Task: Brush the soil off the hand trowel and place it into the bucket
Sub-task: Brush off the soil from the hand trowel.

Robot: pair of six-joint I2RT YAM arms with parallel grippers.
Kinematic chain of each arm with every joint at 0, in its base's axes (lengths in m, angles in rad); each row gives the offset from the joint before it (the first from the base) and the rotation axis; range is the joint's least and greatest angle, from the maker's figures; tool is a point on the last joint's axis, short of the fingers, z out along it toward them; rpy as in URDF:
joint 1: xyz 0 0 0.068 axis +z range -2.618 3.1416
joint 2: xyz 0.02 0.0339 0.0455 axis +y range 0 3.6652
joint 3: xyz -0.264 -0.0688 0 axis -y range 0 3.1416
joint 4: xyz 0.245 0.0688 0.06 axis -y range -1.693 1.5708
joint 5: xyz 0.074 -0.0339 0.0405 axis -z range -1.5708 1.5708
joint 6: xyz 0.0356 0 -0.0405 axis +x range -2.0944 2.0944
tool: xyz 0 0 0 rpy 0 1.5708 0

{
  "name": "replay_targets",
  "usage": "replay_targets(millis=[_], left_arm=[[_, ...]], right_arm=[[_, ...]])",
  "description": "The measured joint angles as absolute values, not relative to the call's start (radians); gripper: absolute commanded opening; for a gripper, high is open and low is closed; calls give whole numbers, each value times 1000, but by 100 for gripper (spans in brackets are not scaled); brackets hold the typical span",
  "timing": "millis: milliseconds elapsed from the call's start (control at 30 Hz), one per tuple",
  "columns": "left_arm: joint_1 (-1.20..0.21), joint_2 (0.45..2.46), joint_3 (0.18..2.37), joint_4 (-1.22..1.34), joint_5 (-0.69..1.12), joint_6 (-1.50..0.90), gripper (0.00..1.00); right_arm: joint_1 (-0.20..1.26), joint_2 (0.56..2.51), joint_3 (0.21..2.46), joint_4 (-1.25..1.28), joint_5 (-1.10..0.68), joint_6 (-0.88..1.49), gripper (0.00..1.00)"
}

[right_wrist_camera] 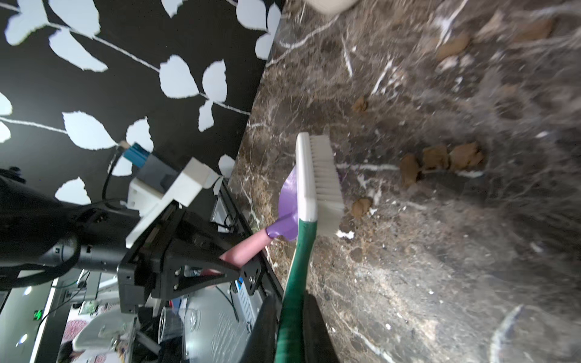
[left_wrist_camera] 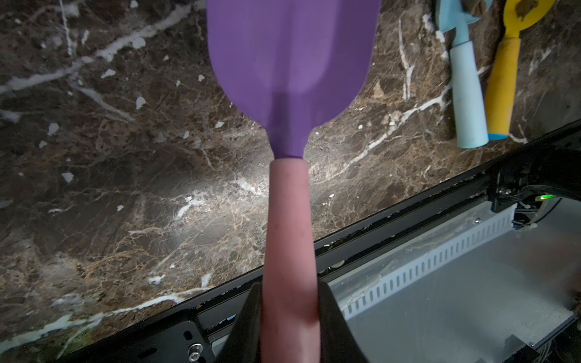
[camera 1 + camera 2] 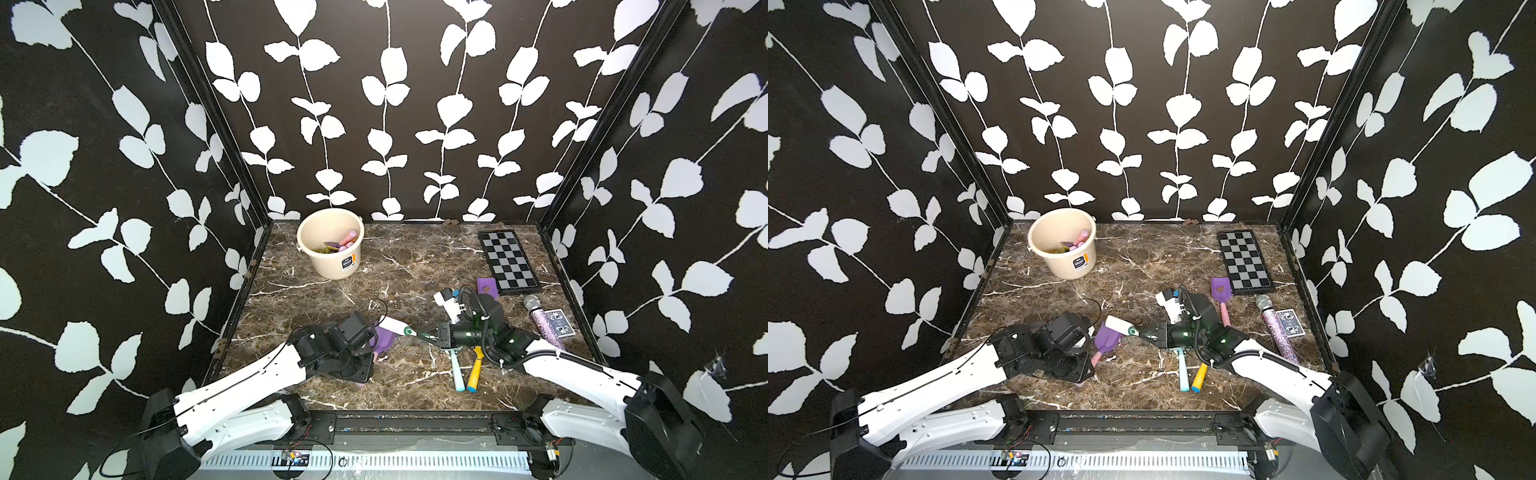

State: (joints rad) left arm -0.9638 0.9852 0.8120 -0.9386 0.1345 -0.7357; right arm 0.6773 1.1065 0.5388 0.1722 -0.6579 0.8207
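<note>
My left gripper [image 2: 290, 323] is shut on the pink handle [image 2: 290, 220] of a purple hand trowel [image 2: 292, 56], held above the table's front. In both top views its blade [image 3: 384, 337] [image 3: 1106, 338] sits just under the white head of a green-handled brush [image 3: 392, 324] [image 1: 317, 182]. My right gripper [image 1: 290, 330] [image 3: 428, 332] is shut on the brush's handle. No soil shows on the blade's visible face. Brown soil clumps [image 1: 440, 160] lie on the marble beside the bristles. The cream bucket [image 3: 328, 266] [image 3: 1063, 262] stands at the back left, with several tools inside.
A light-blue trowel [image 3: 457, 370] and a yellow trowel [image 3: 475, 370] lie at the front under my right arm. Another purple trowel [image 3: 1221, 291], a chessboard [image 3: 509, 259], a glitter microphone [image 3: 540, 320] and a card deck [image 3: 559, 322] crowd the right side.
</note>
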Motion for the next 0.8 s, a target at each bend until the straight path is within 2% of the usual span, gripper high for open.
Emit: replay_targets(millis=[167,467,567,800], left_arm=[[-962,989,902,-971,128,-712,0],[-855,1068,1168,-1075,187,-624,0],[-807,1109,1247,-1127,238,-600,0],[-782,1196,1346,-1232,308,-579,0]], right_arm=[[637,991,574,29,-580,690,0],[654,849,677,-234,-282,183,0],[730,853,686,-284,-171,1,0],[1042,965,731,-354,128,-447,0]])
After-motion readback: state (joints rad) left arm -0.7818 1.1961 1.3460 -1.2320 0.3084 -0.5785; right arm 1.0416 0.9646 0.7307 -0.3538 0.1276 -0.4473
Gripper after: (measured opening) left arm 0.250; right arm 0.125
